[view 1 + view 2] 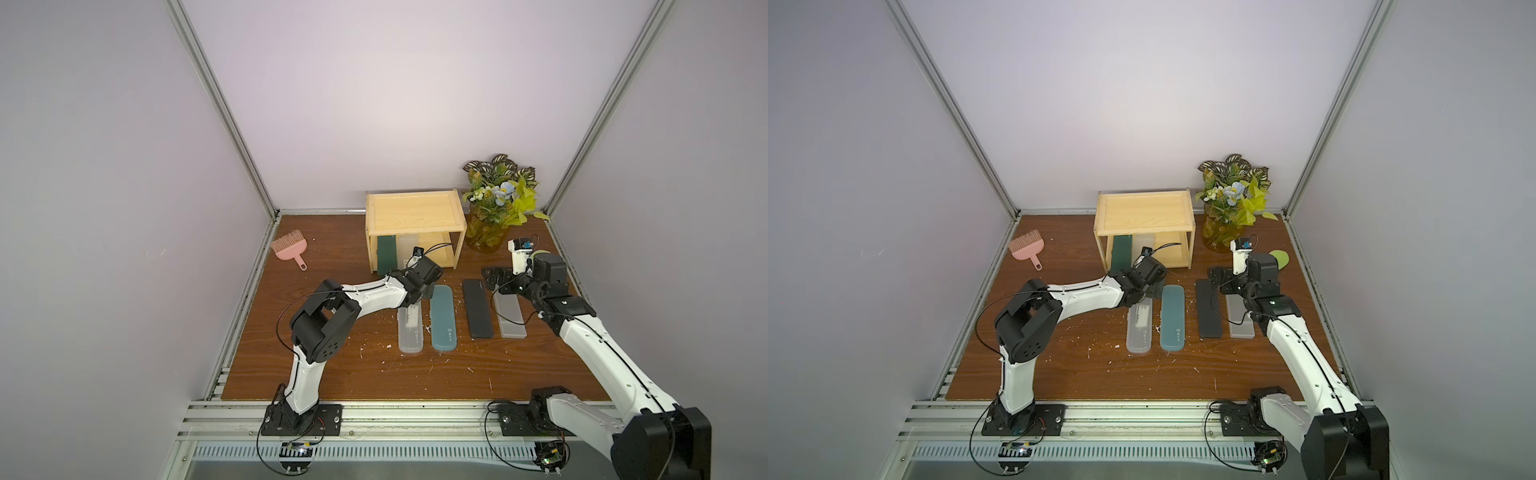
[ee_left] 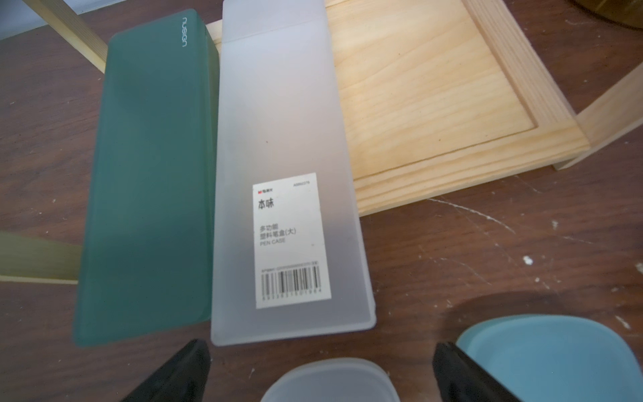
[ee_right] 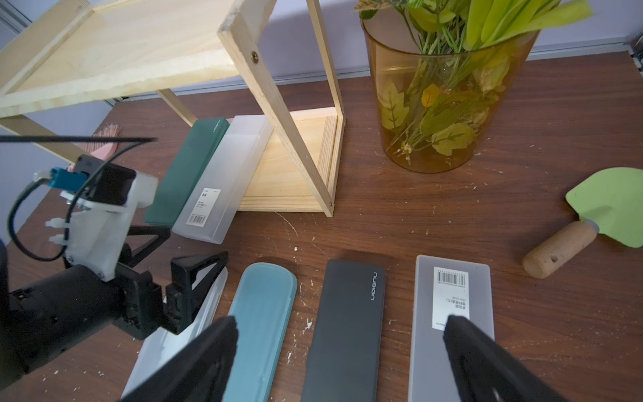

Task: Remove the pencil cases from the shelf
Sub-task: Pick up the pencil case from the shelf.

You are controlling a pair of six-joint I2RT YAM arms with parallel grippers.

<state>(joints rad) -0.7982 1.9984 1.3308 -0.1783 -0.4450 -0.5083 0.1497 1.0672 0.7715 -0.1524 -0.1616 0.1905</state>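
We see one brown table (image 1: 332, 374) and, at its far edge, one pale wooden shelf (image 1: 415, 210) of two tiers. Just right of it stands one amber vase (image 1: 484, 237) of leaves.

We count six pencil cases (image 1: 1173, 318). Two are in the left part of the shelf's lower tier: a dark green case (image 2: 146, 191) and, touching its right side, a labelled frosted case (image 2: 288, 139). Both stick out past the tier's near edge, and their near ends seem to rest on the table. The other four lie side by side on the table, nearer to us. From left to right they are a clear case (image 1: 410, 328), a teal case (image 1: 444, 318), a black case (image 1: 478, 307) and a grey case (image 1: 510, 316).

One pink brush (image 1: 289, 249) lies far left, and one green trowel (image 3: 591, 215) lies far right.

The left gripper (image 2: 320, 346) hangs over the clear case's far end, just short of the two shelf cases. Its fingers are spread wide and hold nothing. The right gripper (image 3: 341, 322) hangs above the far ends of the black and grey cases, likewise spread wide and empty.
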